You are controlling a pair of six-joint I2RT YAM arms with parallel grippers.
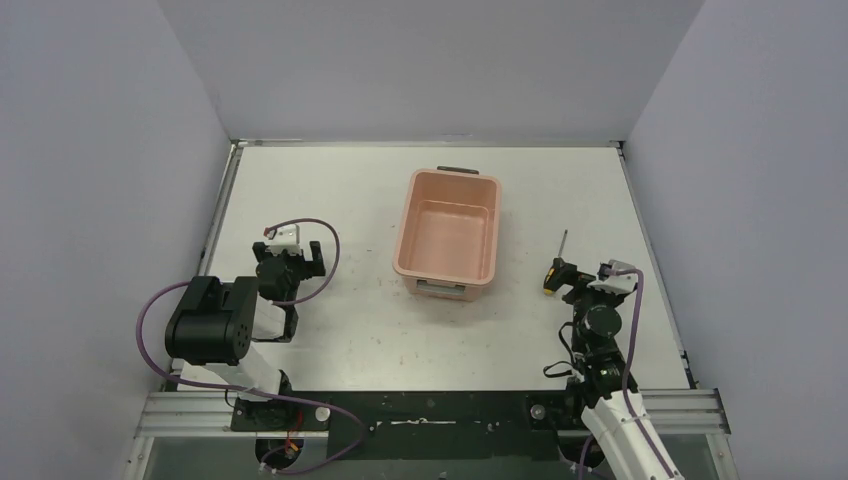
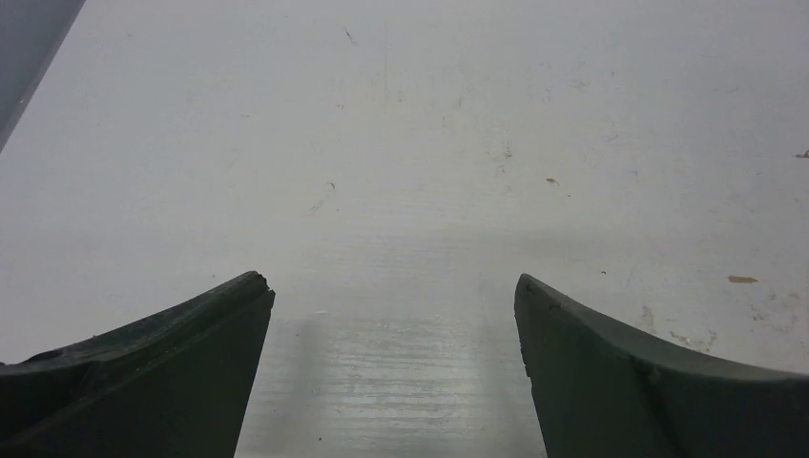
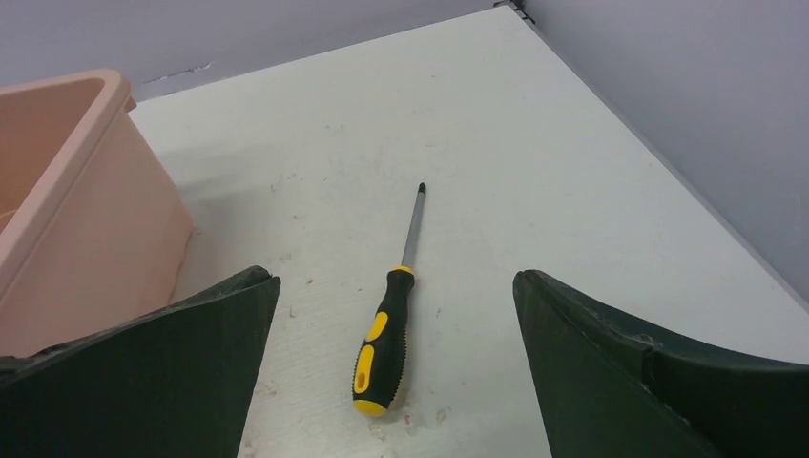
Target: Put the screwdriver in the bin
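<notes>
The white desk (image 1: 330, 200) carries the bin (image 1: 452, 238) at its middle, nearer the far edge. The left gripper (image 2: 393, 291) hangs spread over bare desk toward the left edge. The right gripper (image 3: 393, 277) is spread wide at the handle of the screwdriver (image 3: 383, 343), which lies flat between the bin and the right edge, shaft pointing at the far edge.

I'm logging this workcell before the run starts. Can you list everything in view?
screwdriver: one, yellow-and-black handle, grey shaft, lying on the table right of the bin
bin: one, salmon pink, empty, mid-table, dark handle at its far end
table: one, white, scuffed
walls: three, pale grey, around the table
left hand: one, black fingers, open over bare table, left of the bin
right hand: one, black fingers, open, screwdriver just ahead of it
</notes>
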